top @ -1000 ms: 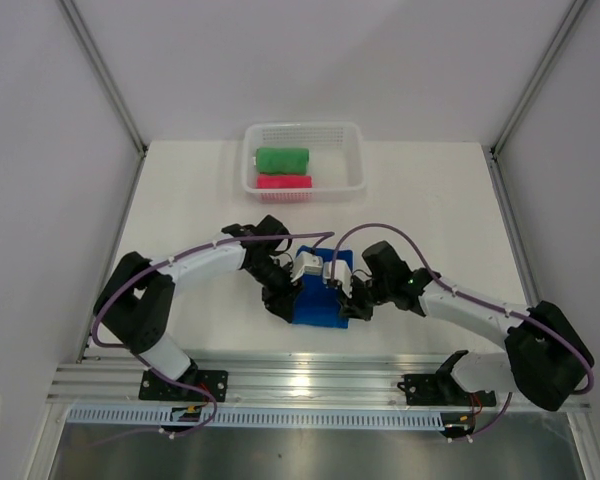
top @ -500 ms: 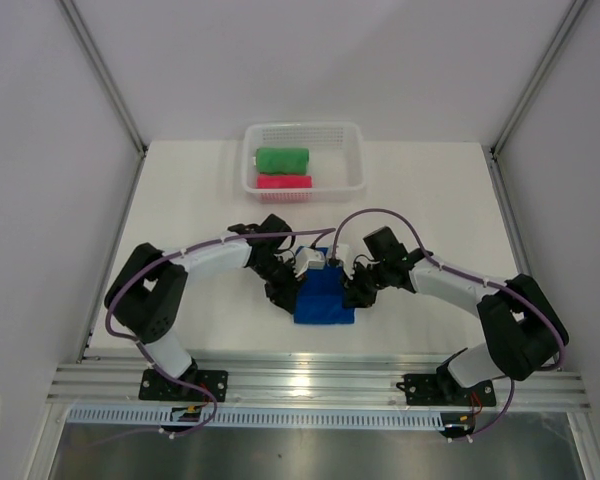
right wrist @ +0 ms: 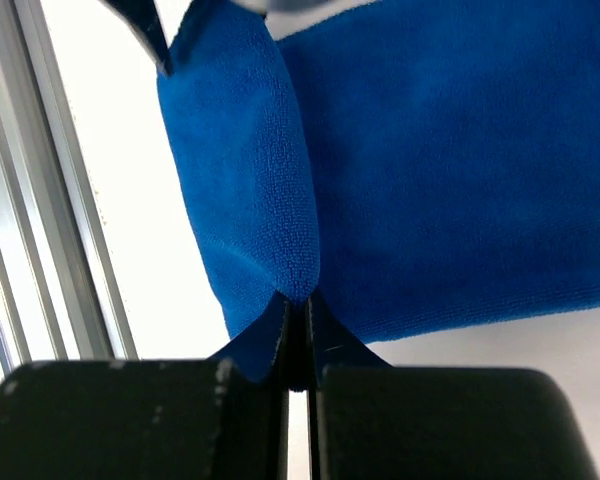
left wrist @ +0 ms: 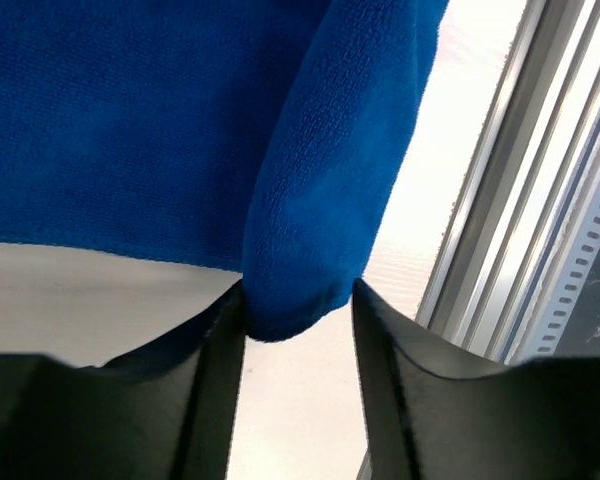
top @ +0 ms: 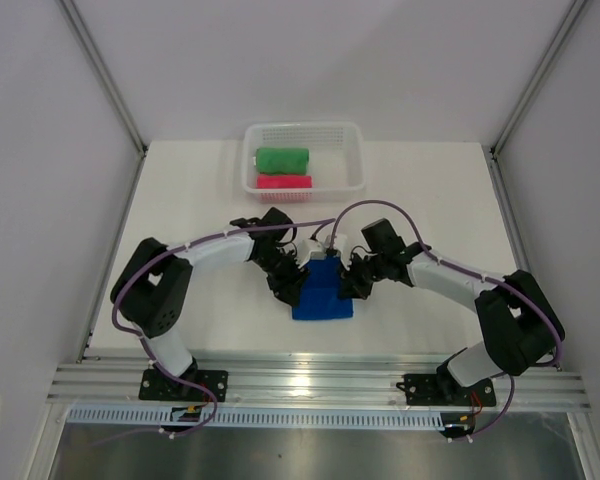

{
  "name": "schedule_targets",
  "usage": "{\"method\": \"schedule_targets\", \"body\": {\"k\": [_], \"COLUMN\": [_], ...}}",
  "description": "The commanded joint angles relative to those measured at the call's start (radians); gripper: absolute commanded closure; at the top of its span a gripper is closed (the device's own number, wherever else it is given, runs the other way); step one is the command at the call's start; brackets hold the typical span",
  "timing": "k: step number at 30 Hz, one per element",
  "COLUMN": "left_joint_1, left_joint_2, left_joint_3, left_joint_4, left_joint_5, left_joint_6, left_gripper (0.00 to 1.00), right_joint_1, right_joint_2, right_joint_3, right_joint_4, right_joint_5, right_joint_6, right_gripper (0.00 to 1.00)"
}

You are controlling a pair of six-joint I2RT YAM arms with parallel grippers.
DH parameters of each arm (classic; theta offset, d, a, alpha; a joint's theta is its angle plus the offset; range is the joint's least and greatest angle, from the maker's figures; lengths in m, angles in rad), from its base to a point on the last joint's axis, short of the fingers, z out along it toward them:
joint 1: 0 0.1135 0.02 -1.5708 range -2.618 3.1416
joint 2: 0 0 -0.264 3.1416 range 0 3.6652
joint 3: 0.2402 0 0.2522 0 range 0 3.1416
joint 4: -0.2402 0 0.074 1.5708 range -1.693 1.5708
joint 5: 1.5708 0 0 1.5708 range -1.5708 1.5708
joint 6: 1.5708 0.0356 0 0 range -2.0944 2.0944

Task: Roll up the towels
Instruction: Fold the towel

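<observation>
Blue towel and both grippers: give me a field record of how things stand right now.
blue towel: on the table between the two grippers, not yet a roll
left gripper: open around a fold of the blue towel
right gripper: shut on another fold of it
green towel: rolled, in the basket
pink towel: rolled, in the basket, nearer the arms than the green one
</observation>
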Motion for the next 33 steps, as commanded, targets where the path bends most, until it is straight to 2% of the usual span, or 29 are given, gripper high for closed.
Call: {"method": "schedule_targets", "body": {"k": [1, 4, 7, 9, 10, 12, 13, 14, 19, 29, 33], "left_joint_1": [0.007, 0.008, 0.007, 0.007, 0.007, 0.008, 0.008, 0.008, 0.025, 0.016, 0.014], "left_joint_2": [-0.021, -0.011, -0.004, 0.004, 0.01, 0.024, 0.022, 0.019, -0.037, -0.206, -0.212], "left_joint_3": [0.058, 0.076, 0.083, 0.08, 0.086, 0.096, 0.099, 0.099, 0.1, 0.017, 0.053], "left_joint_4": [-0.002, 0.001, -0.014, -0.005, -0.012, -0.039, -0.046, -0.063, -0.166, -0.46, -0.554], "left_joint_5": [0.109, 0.111, 0.116, 0.108, 0.102, 0.108, 0.112, 0.122, 0.157, 0.309, 0.33], "left_joint_6": [0.035, 0.035, 0.064, 0.061, 0.058, 0.072, 0.075, 0.083, 0.124, 0.32, 0.359], "left_gripper": [0.51, 0.45, 0.44, 0.48, 0.6, 0.76, 0.94, 0.99, 0.99, 0.99, 0.99], "right_joint_1": [-0.001, -0.001, -0.007, -0.006, -0.007, -0.012, -0.01, -0.012, -0.009, 0.154, 0.156], "right_joint_2": [0.005, -0.02, -0.044, -0.054, -0.061, -0.066, -0.07, -0.074, -0.132, -0.357, -0.382], "right_joint_3": [0.033, 0.028, 0.018, 0.015, 0.008, 0.005, 0.005, 0.004, -0.016, -0.097, -0.088], "right_joint_4": [0.012, 0.009, 0.009, 0.006, 0.008, 0.011, 0.008, 0.006, -0.024, -0.136, -0.147], "right_joint_5": [-0.043, -0.073, -0.086, -0.096, -0.096, -0.093, -0.096, -0.099, -0.136, -0.27, -0.285], "right_joint_6": [-0.019, -0.048, -0.056, -0.066, -0.065, -0.059, -0.059, -0.059, -0.063, -0.019, 0.016], "right_gripper": [1.0, 1.0, 1.0, 1.0, 1.0, 1.0, 1.0, 1.0, 1.0, 1.0, 1.0]}}
